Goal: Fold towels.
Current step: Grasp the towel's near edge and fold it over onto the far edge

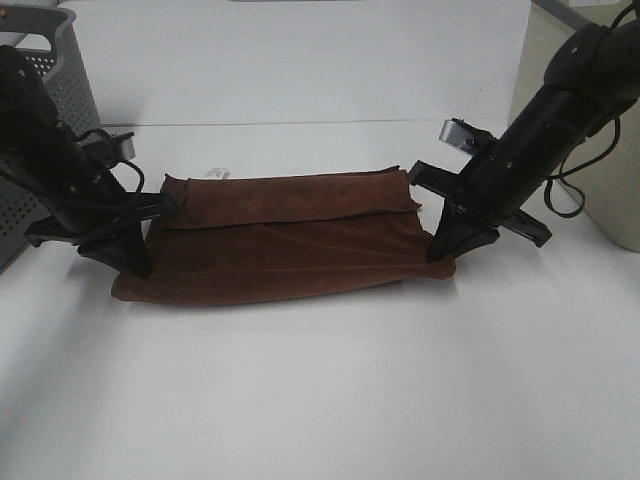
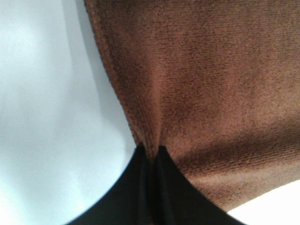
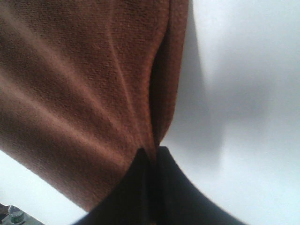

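The reddish-brown towel [image 1: 285,240] lies on the white table, its far long edge folded over toward the middle. A small white tag [image 1: 217,173] shows at its far left corner. My left gripper [image 1: 140,262] is shut on the towel's left edge, and in the left wrist view [image 2: 151,152] the cloth [image 2: 211,84] is pinched between the closed fingers. My right gripper [image 1: 438,252] is shut on the towel's right edge, and in the right wrist view [image 3: 152,152] the cloth [image 3: 84,89] is pinched the same way.
A grey perforated basket [image 1: 45,130] stands at the far left behind my left arm. A beige box or bin [image 1: 600,170] stands at the far right. The white table [image 1: 320,400] extends in front of the towel.
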`<state>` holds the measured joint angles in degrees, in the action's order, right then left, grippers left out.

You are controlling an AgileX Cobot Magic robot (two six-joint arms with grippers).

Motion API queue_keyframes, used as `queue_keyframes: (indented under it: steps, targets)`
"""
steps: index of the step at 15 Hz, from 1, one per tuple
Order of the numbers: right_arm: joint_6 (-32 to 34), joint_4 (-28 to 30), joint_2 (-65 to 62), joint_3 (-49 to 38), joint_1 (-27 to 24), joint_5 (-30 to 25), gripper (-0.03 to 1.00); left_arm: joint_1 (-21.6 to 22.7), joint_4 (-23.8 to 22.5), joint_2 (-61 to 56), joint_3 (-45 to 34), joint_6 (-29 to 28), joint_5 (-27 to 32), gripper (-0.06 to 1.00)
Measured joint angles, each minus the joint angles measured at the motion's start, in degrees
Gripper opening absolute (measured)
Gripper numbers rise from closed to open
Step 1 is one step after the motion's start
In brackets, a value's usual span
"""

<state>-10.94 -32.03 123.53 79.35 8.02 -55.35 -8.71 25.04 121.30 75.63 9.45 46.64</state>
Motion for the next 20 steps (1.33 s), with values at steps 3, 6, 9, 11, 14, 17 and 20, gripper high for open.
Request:
queue_keyframes:
  steps: [3,6,9,11,14,17,20]
  targets:
    - [-0.1,0.0,-0.8,1.0,0.1,0.2,0.00,0.0,0.2,-0.8,1.8,-1.4,2.1,0.01]
    - [-0.1,0.3,-0.8,6.7,0.1,0.7,0.00,1.3,0.2,-0.9,8.1,-3.2,3.6,0.01]
    - [-0.1,0.2,1.8,14.3,0.1,1.4,0.00,2.8,0.3,1.7,15.4,-4.2,2.6,0.01]
    - [-0.1,0.3,3.8,16.7,0.1,1.7,0.00,2.8,0.3,3.2,17.0,-4.2,1.3,0.01]
    - [-0.1,0.3,9.7,24.0,0.1,2.9,0.00,2.8,0.3,7.3,20.3,-4.2,-5.8,0.01]
    - [-0.2,0.2,13.1,26.1,0.1,6.2,0.01,2.7,0.6,9.6,20.6,-4.3,-12.3,0.01]
    - [-1.0,0.3,13.6,26.1,0.1,6.7,0.33,2.7,0.3,11.3,20.6,-4.2,-13.6,0.21]
